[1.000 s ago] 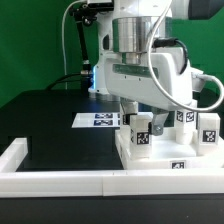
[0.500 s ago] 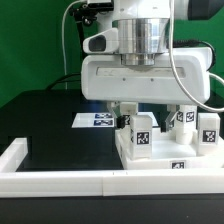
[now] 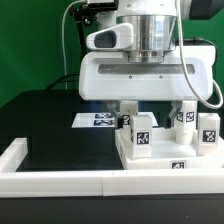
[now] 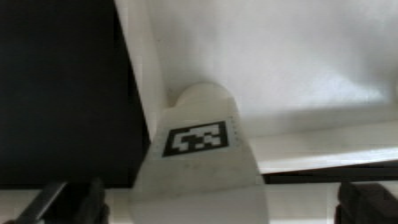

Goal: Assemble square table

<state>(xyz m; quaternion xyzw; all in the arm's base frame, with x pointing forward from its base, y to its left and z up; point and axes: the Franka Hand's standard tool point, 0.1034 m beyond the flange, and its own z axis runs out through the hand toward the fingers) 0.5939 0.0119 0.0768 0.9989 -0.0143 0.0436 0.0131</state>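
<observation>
The white square table slab point(image 3: 160, 158) lies at the exterior view's right. Four white tagged legs stand upright on it: a near one point(image 3: 141, 134), two behind point(image 3: 184, 118), and one at the far right point(image 3: 208, 132). My gripper point(image 3: 157, 110) hangs just above the slab, open, its dark fingers point(image 3: 128, 108) wide apart, above and either side of the near leg. In the wrist view that leg point(image 4: 199, 150) rises between the spread fingers point(image 4: 68, 203) of my gripper point(image 4: 217, 208) with gaps on both sides, the slab point(image 4: 302, 60) lying behind it.
The marker board point(image 3: 99, 120) lies flat on the black table point(image 3: 50, 120) just left of the slab in the exterior view. A long white rim point(image 3: 60, 180) borders the front edge. Cables hang behind the arm.
The wrist has turned, so the gripper's broad face now squarely faces the camera. The fingers now stand wide apart on either side of the near leg. The legs and slab have not moved.
</observation>
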